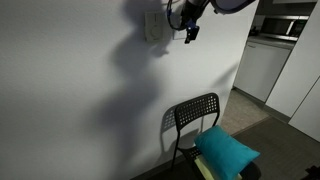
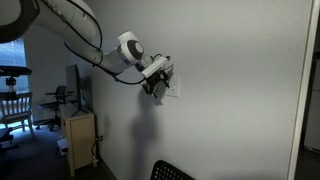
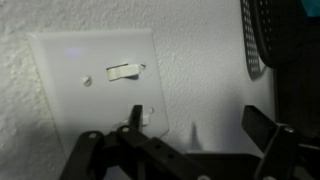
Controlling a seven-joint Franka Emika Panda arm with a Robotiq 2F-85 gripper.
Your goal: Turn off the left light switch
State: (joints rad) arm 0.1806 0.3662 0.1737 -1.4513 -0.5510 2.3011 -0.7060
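Now, with the gripper [image 3: 172, 132] spread wide just off the wall plate [image 3: 60, 60], lead with one of the fingers [image 3: 88, 150]. Find the left light switch [image 3: 138, 116] as the toggle nearest them in the wrist view; nudge along its length, sparing the right toggle [image 3: 124, 71] just beside. A beige wall box just left of the plate; chair [image 1: 195, 112] well below.
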